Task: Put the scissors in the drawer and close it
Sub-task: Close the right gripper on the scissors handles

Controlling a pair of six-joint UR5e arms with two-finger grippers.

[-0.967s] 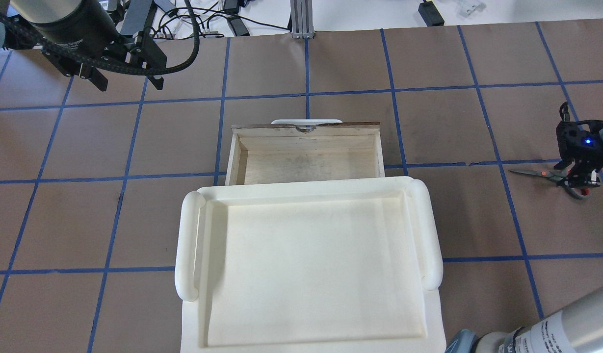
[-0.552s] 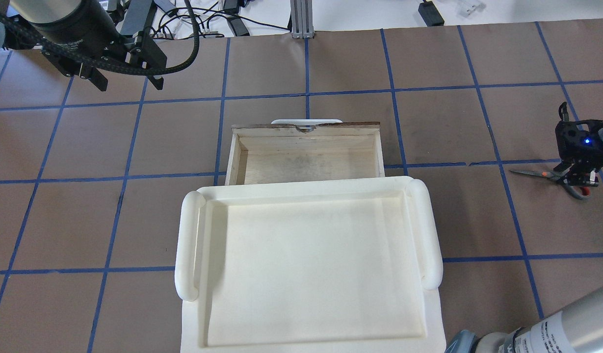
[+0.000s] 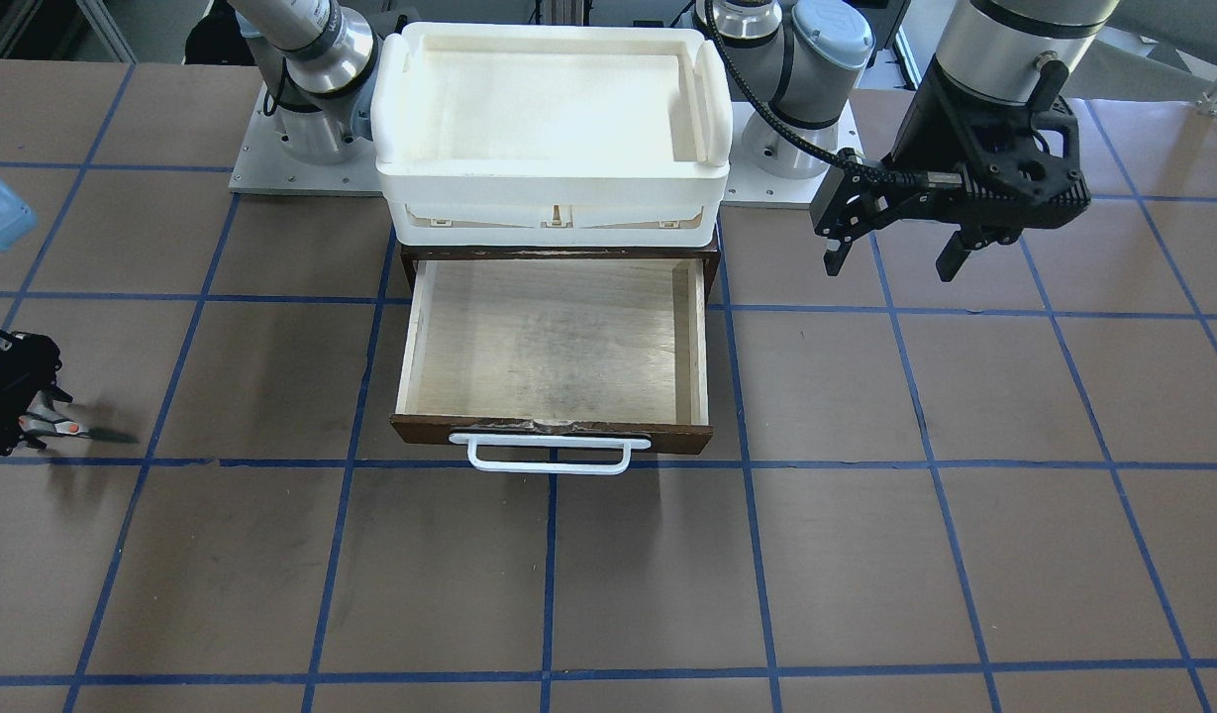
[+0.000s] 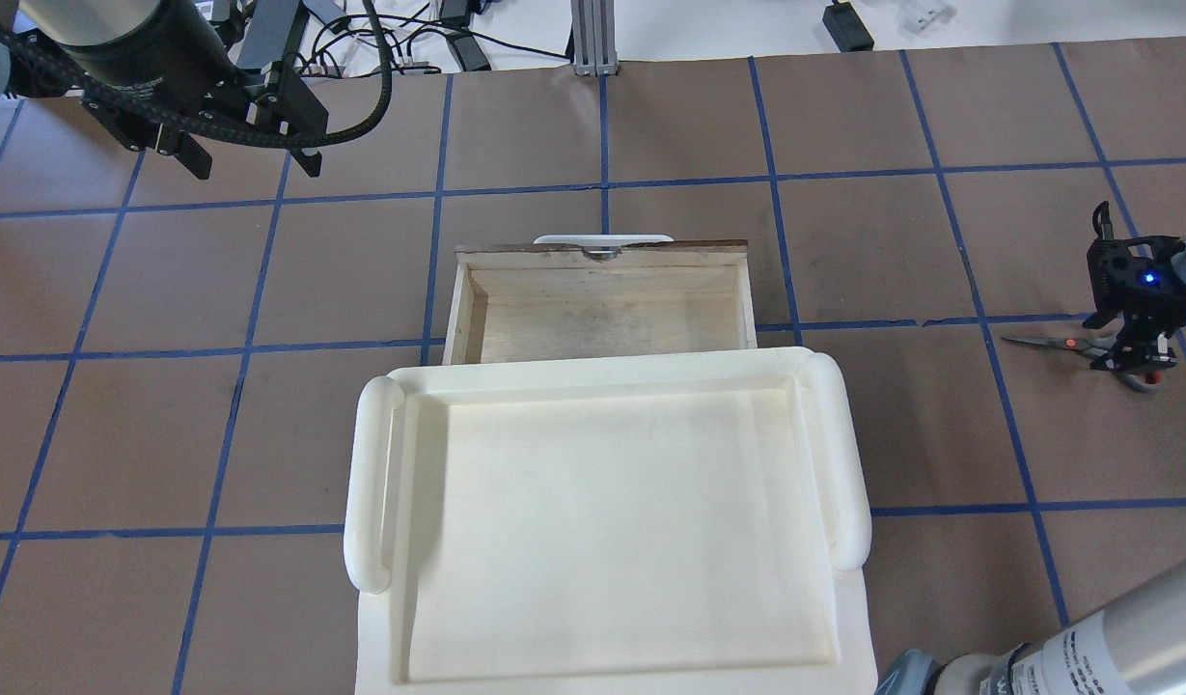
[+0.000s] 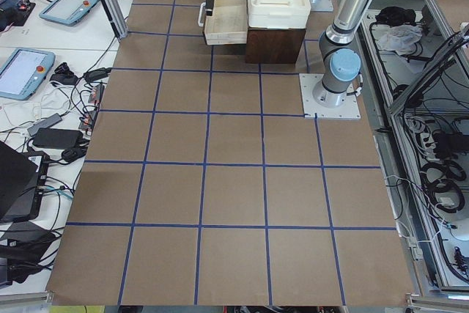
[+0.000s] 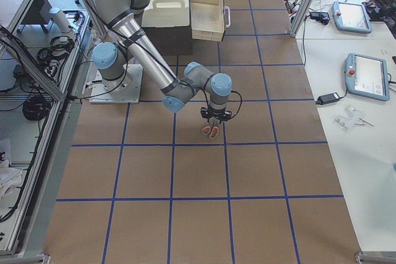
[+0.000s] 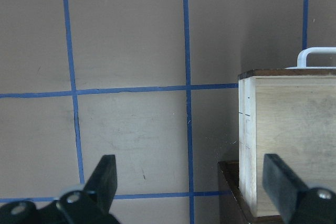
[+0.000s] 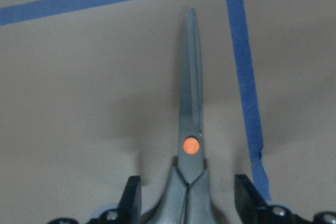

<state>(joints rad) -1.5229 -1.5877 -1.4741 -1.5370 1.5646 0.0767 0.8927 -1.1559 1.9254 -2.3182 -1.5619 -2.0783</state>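
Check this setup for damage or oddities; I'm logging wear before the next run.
The drawer front's top edge looks chipped at mid-width, right by the white handle: a pale, ragged notch in the dark brown wood. Nothing else stands out.

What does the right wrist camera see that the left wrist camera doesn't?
Only the right wrist camera shows the scissors, blades shut, with an orange dot, sitting between the open fingers of the right pincer, with gaps on both sides. Only the left wrist camera shows a corner of the open wooden drawer, its white handle, and the left pincer, wide open with nothing between its fingers. Both show the brown table with blue tape lines.
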